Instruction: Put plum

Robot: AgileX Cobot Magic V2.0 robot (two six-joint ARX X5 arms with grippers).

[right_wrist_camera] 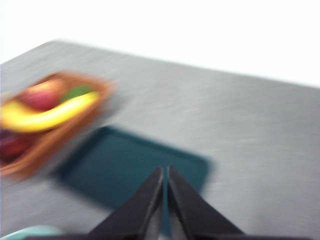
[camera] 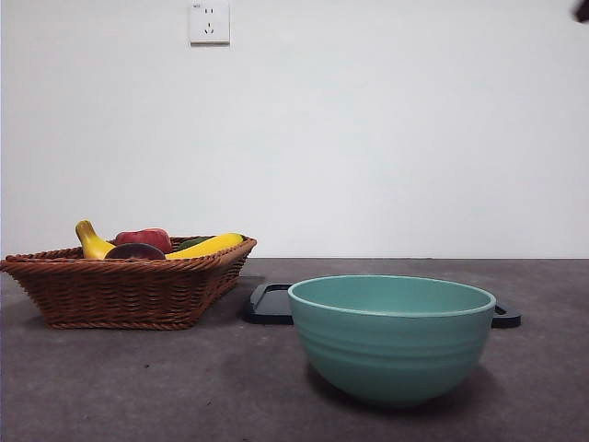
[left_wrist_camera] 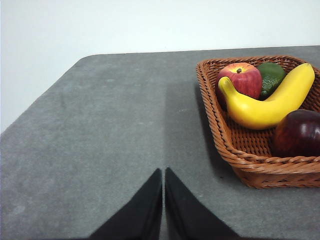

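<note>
The wicker basket is being shown at the table's left, the teal bowl in front of a dark tray. The plum is lying in the basket's near corner beside the banana. Being round, glossy and probably slippery, it is best gripped across its widest part. Both the left gripper and right gripper are being held closed, empty.

1. We find no readable text, brand or number anywhere.
2. The wall socket carries a tiny mark at its top corner, too small for us to read.
</note>
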